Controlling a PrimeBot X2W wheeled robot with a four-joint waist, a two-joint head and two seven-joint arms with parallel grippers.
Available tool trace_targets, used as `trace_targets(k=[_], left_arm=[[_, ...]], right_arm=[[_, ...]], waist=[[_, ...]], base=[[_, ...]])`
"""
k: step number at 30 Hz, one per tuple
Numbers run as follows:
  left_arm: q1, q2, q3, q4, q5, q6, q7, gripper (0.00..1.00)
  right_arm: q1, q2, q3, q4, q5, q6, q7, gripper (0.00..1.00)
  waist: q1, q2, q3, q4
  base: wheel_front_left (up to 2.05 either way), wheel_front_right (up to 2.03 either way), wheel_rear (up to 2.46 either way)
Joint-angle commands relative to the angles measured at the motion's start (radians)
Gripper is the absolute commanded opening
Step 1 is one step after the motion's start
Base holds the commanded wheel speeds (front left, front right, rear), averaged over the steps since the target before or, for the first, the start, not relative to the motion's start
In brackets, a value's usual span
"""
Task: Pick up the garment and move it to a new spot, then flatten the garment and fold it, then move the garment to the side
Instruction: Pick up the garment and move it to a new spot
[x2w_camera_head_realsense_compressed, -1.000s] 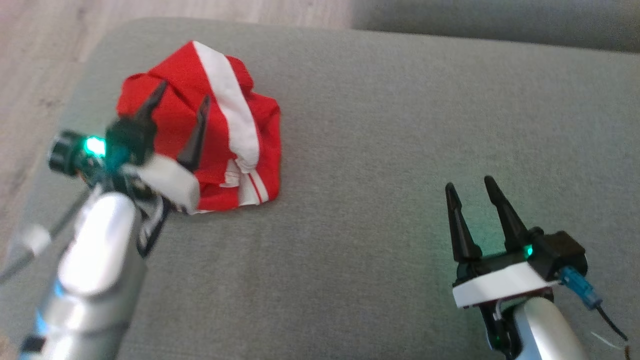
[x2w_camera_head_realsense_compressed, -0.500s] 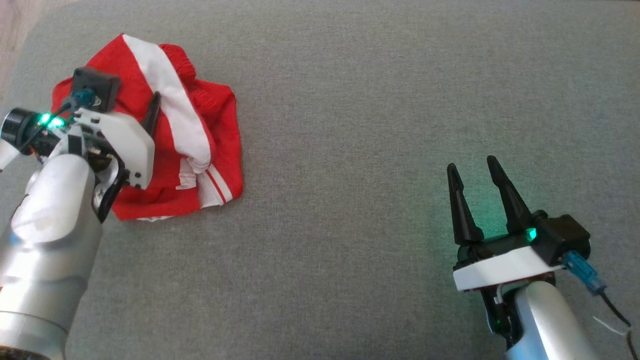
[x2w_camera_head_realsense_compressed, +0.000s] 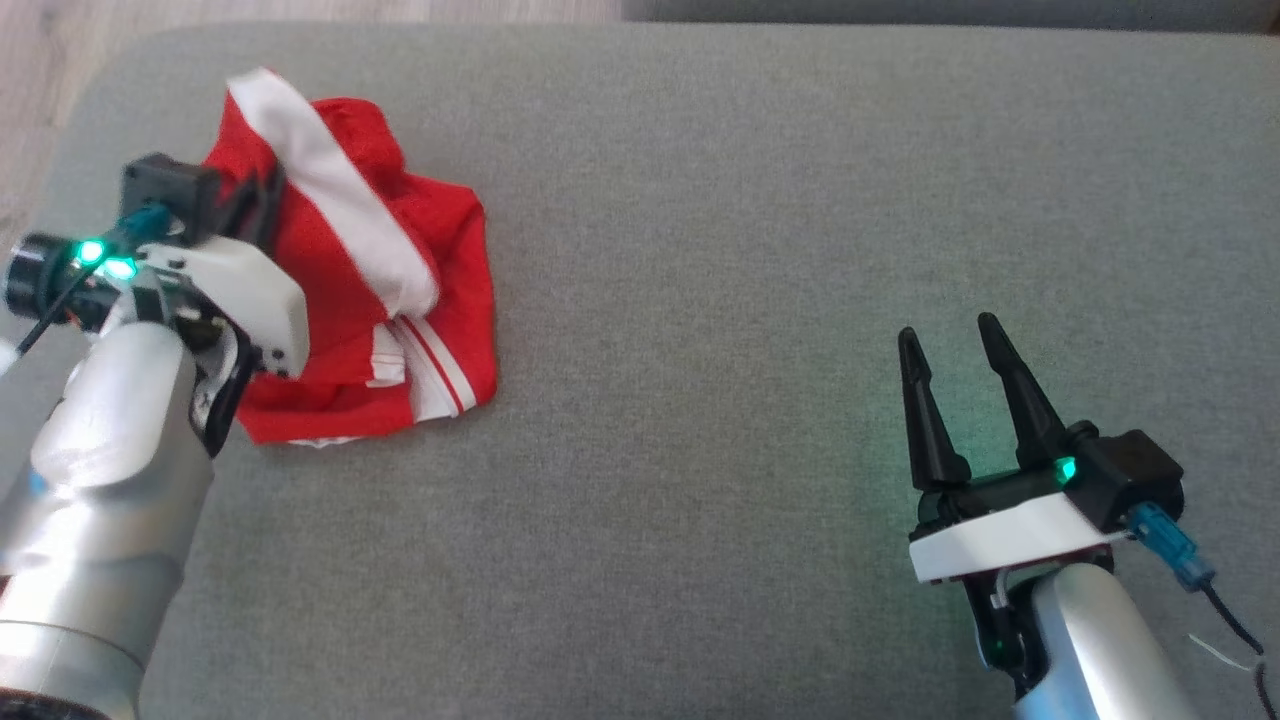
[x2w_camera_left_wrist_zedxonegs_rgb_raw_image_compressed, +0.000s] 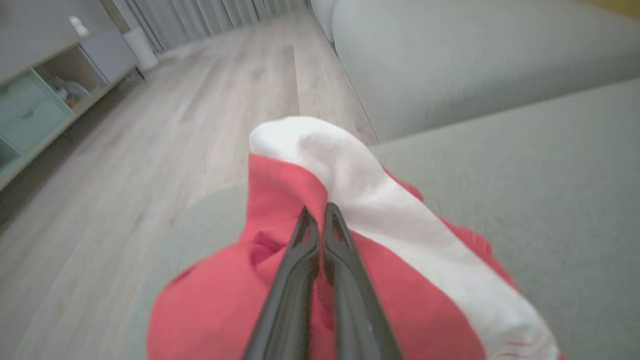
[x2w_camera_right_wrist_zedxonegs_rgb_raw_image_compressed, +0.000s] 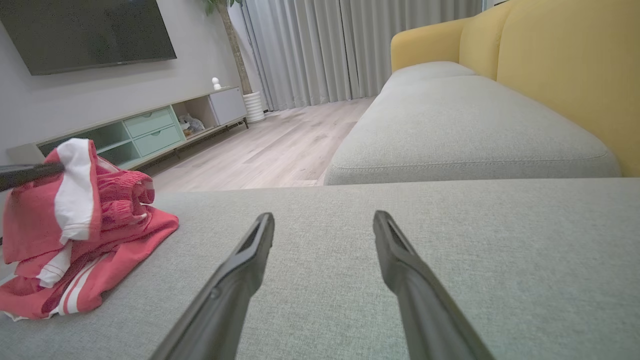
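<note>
Red garment (x2w_camera_head_realsense_compressed: 350, 250) with a broad white band, bunched in a heap at the upper left of the head view, on the grey cushion (x2w_camera_head_realsense_compressed: 720, 300). Left gripper (x2w_camera_head_realsense_compressed: 262, 195) at the heap's left edge, its pale casing and wrist lying over the lower-left part of the red cloth, finger ends half buried in the folds.

In the left wrist view, fingers (x2w_camera_left_wrist_zedxonegs_rgb_raw_image_compressed: 295, 260) rising from the bottom centre and pressed tight together, clenched on a raised ridge of cloth at mid-frame. Pinch placed right at the border of red and white: red fabric to the left and below the tips, white band curling over the top and running down to the lower right. Pale wooden floor (x2w_camera_left_wrist_zedxonegs_rgb_raw_image_compressed: 150, 175) beyond, at the upper left.

In the right wrist view, the same heap at the far left, its top corner drawn upward against a dark finger entering from the left edge, lower folds resting on the cushion.

Right gripper (x2w_camera_head_realsense_compressed: 950, 335) at the lower right of the head view, well apart from the garment, jaws spread wide and grasping nothing, bare grey fabric between and around the fingers.
</note>
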Motion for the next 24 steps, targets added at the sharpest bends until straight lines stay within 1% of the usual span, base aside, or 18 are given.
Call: trace_targets(k=[1,3,7,11,12,18,24], left_arm=[[-0.068,0.046,0.045,-0.041,0.006,0.018,-0.046,0.0],[-0.069,0.04,0.058,-0.064,0.005,0.035,-0.125,0.0],[-0.062,0.026,0.081,-0.134,-0.004,0.055,-0.252,0.0],[-0.044,0.015,0.114,-0.242,-0.031,0.075,-0.307,0.0],[-0.027,0.011,0.112,-0.3,-0.033,0.077,-0.312,0.0],[0.024,-0.001,0.078,-0.459,-0.036,0.084,-0.263,0.0],[0.064,-0.027,0.038,-0.603,-0.044,0.095,-0.205,0.0]], right_arm=[[-0.018,-0.004,0.026,-0.028,-0.004,0.008,-0.006,1.0],[-0.011,-0.004,0.027,-0.026,-0.001,0.008,-0.006,1.0],[0.005,-0.004,0.027,-0.02,0.003,0.008,-0.006,1.0],[0.023,-0.004,0.024,-0.02,0.012,0.008,-0.006,1.0],[0.032,-0.004,0.023,-0.018,0.017,0.008,-0.006,1.0],[0.039,-0.004,0.034,-0.018,0.027,0.008,-0.006,1.0],[0.036,-0.004,0.034,-0.025,0.035,0.008,-0.006,1.0]], waist=[[0.0,0.0,-0.014,0.0],[0.0,0.0,-0.031,0.0],[0.0,0.0,-0.069,0.0],[0.0,0.0,-0.102,-0.002],[0.0,0.0,-0.114,-0.003],[0.0,0.0,-0.135,-0.024],[0.0,0.0,-0.143,-0.079]], base=[[0.0,0.0,0.0],[0.0,0.0,0.0],[0.0,0.0,0.0],[0.0,0.0,0.0],[0.0,0.0,0.0],[0.0,0.0,0.0],[0.0,0.0,0.0]])
